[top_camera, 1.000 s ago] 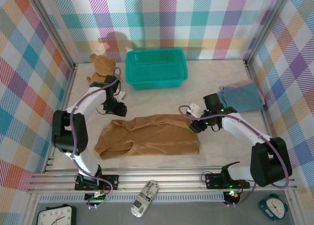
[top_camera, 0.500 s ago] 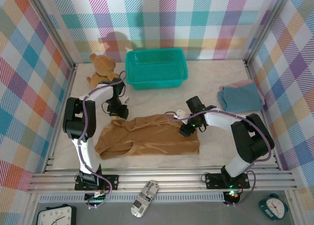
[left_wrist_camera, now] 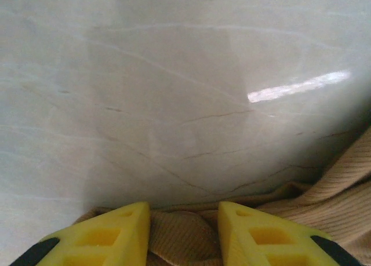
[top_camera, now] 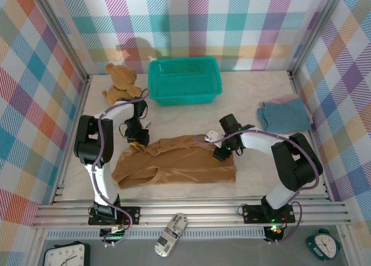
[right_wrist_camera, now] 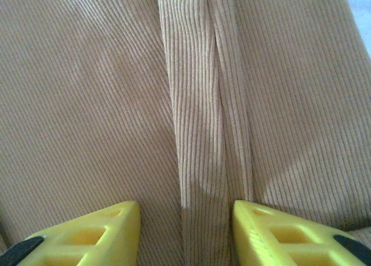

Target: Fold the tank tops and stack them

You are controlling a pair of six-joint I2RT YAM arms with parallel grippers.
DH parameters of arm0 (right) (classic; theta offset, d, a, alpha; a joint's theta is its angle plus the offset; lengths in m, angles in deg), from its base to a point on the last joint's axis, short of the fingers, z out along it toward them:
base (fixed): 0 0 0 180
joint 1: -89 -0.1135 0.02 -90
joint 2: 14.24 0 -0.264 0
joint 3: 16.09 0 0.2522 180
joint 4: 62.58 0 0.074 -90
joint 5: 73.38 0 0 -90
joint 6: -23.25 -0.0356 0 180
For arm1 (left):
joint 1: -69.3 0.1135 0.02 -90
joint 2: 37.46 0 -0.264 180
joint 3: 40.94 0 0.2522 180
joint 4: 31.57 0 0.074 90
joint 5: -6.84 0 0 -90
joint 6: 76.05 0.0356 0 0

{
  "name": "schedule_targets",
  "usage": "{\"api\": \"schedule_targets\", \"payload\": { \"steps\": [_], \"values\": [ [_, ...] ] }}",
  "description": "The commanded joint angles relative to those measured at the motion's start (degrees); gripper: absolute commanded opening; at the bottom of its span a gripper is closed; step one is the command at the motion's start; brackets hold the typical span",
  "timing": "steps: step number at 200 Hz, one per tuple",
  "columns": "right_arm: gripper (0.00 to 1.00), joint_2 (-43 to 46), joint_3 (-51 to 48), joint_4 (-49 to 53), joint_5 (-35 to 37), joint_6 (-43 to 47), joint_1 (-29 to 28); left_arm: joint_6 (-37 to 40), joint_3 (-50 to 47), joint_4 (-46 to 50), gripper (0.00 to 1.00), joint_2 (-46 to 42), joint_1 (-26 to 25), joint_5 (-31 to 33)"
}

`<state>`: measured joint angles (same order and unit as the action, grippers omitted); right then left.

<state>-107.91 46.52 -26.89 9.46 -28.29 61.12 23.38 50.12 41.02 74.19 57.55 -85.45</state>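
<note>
Left gripper (left_wrist_camera: pixel 183 219), half open, straddles the ochre top (top_camera: pixel 185 164) at its bunched edge; right gripper (right_wrist_camera: pixel 185 211), likewise, straddles a ridge. The top lies in front of the basket (top_camera: pixel 185 97); any pinch is unclear.

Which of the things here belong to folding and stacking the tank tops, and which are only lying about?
For the job: ochre brown tank top, slate blue tank top, pink tank top beneath it.
Lying about: teddy bear, teal mesh basket, remote control, black clock, teal clock.

Bare table (top_camera: pixel 179 118) between basket (top_camera: pixel 185 95) and ochre top (top_camera: pixel 179 164)
</note>
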Motion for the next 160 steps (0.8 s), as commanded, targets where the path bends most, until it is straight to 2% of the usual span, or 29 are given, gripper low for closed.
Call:
{"api": "schedule_targets", "payload": {
  "steps": [1,20,45,58,92,119,160],
  "values": [
    [0.44,-2.40,-0.32,3.54,0.52,1.01,-0.33,-1.43,-1.29,3.17,0.36,-1.44,0.04,6.06],
    [0.43,-2.60,-0.32,3.42,0.63,1.24,-0.32,-2.08,-1.53,3.39,0.30,-1.11,0.19,7.21],
    [0.41,-3.01,0.07,3.81,0.56,1.53,-0.33,-3.09,-0.93,3.08,0.11,-1.15,0.32,2.83],
    [0.41,-3.18,0.28,3.88,0.53,1.41,-0.33,-3.62,-0.27,3.31,0.00,-1.35,0.32,2.50],
    [0.38,-3.14,0.22,3.95,0.83,0.39,-0.16,-4.43,5.00,5.01,0.00,-4.72,0.24,3.69],
    [0.37,-3.19,0.63,4.60,1.09,0.48,-0.08,-5.51,7.88,6.34,0.00,-9.34,-0.95,2.12],
    [0.37,-3.01,0.99,6.05,1.52,1.26,0.45,-7.96,-0.43,4.67,0.00,-17.17,-4.62,1.07]
  ]
}}
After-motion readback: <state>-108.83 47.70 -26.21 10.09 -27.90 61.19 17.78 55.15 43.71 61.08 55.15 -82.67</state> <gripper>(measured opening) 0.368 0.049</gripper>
